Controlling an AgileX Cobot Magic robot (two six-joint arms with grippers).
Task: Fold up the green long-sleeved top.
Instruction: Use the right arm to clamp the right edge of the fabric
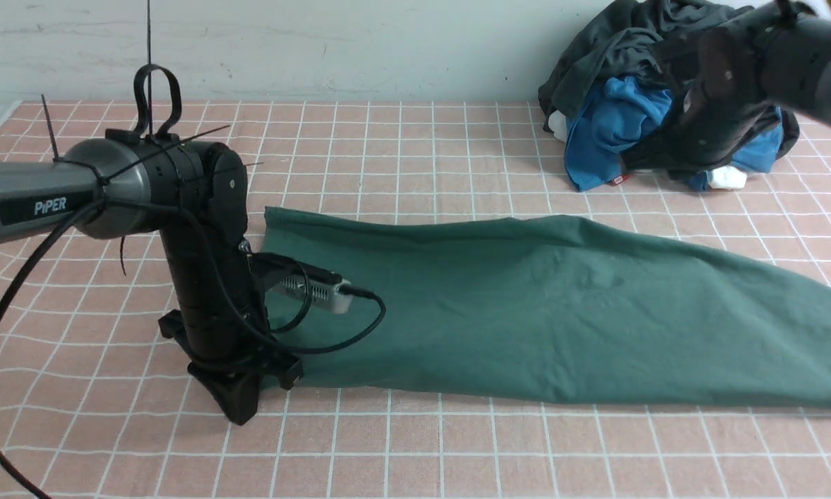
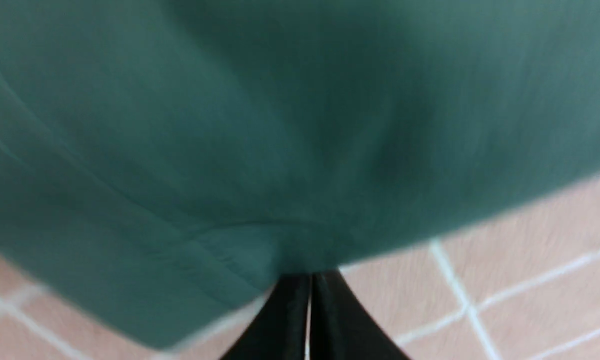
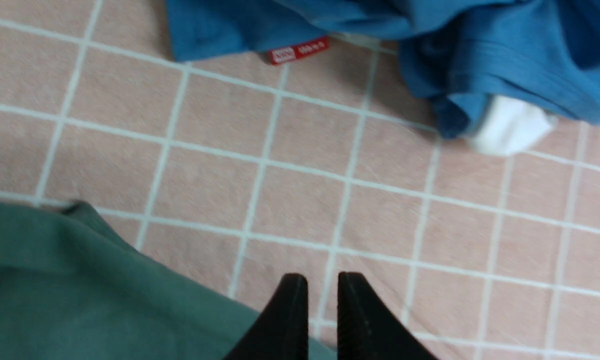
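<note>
1. The left gripper [image 2: 310, 278] was closed, its jaws pressed together beside the near-left corner of the green long-sleeved top [image 1: 561, 312]. Creases in the cloth ran in toward the tips, but the corner lay free, not pinched.
2. From that corner the top lay flat on the pink checked tablecloth [image 1: 422, 450]. It formed a long band running rightward from the left arm and out of the front view at the right edge.
3. No sleeve, cuff or collar stuck out from the band, so the lengthwise folds seemed done. That is only a judgement, since the right end was out of sight.
4. What looked left was to carry the left end over toward the right to shorten the band, perhaps more than once, and lay it square.
5. The right gripper [image 3: 322, 282] hung over the tablecloth just beside the top's far edge, its jaws a narrow gap apart with nothing between them — no grip on the top.
6. Farther off, at the far right and apart from the top, sat a heap: a bright blue garment [image 1: 616, 118] with a red tag [image 3: 298, 50], a charcoal-grey garment [image 1: 616, 41] over it, and a bit of white cloth [image 3: 510, 130].
</note>
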